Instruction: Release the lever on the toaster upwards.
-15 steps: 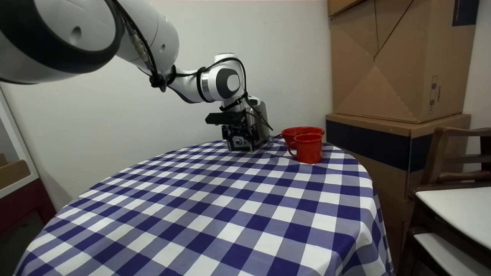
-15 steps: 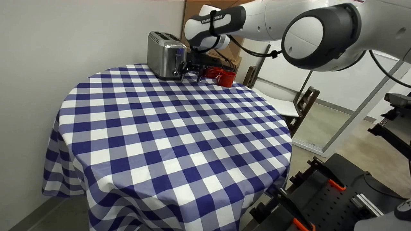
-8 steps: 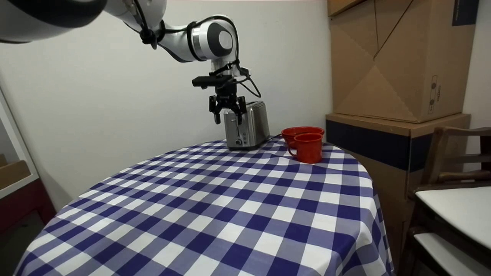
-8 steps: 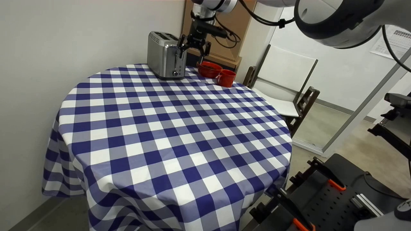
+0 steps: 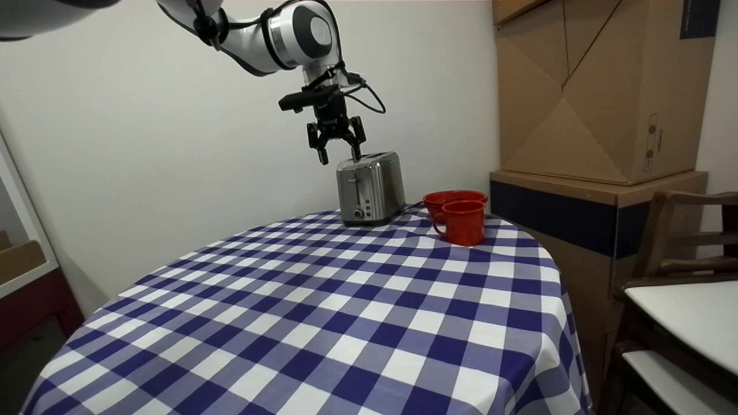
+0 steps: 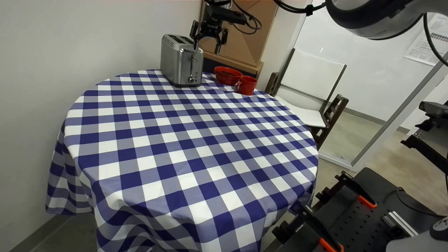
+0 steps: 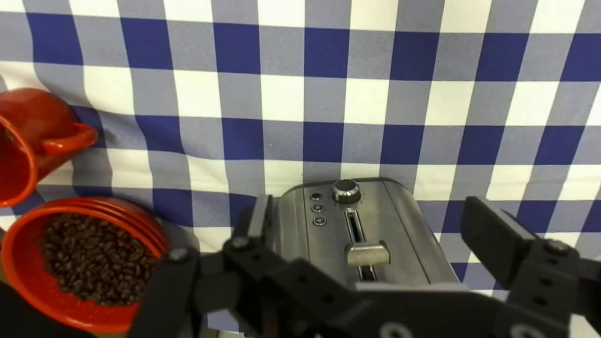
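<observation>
The silver toaster (image 5: 385,187) stands on the checked cloth near the wall; it also shows in an exterior view (image 6: 172,57). Its end panel (image 7: 328,244) carries a knob, small buttons and a slot with the silver lever (image 7: 368,254). The lever (image 5: 353,180) is in the upper part of its slot, clear of the knob. My gripper (image 5: 339,157) is open and empty, pointing down at about the height of the toaster's top, in front of its end panel; it also shows in an exterior view (image 6: 207,48). In the wrist view, my fingers (image 7: 374,218) are spread wide, not touching the lever.
A red bowl (image 6: 227,76) of dark beans and a red cup (image 6: 247,85) stand beside the toaster; both show in the wrist view. The wall (image 5: 173,144) is close behind. Cardboard boxes (image 5: 576,115) are stacked past the table's edge.
My gripper has risen from low in front of the toaster's end panel to the height of its top, drawing slightly away. The lever and panel have come into sight. The toaster has not moved.
</observation>
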`<move>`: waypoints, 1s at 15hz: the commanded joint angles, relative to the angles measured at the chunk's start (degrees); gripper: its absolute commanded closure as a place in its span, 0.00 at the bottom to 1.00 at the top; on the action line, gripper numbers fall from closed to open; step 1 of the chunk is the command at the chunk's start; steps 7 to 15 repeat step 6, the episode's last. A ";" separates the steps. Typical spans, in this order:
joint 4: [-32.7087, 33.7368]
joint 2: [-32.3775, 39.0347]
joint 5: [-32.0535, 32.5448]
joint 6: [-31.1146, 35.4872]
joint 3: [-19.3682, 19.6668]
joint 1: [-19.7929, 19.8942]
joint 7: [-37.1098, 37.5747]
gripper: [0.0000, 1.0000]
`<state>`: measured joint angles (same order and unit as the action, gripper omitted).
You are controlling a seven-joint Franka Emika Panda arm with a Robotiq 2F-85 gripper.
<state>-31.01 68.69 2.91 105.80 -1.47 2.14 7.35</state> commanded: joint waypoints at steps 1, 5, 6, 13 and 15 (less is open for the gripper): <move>-0.02 -0.06 0.15 0.32 0.15 -0.24 -0.06 0.00; -0.19 -0.06 0.24 0.63 0.47 -0.32 -0.36 0.00; -0.19 -0.06 0.24 0.64 0.52 -0.32 -0.40 0.00; -0.19 -0.06 0.24 0.64 0.52 -0.32 -0.40 0.00; -0.19 -0.06 0.24 0.64 0.52 -0.32 -0.40 0.00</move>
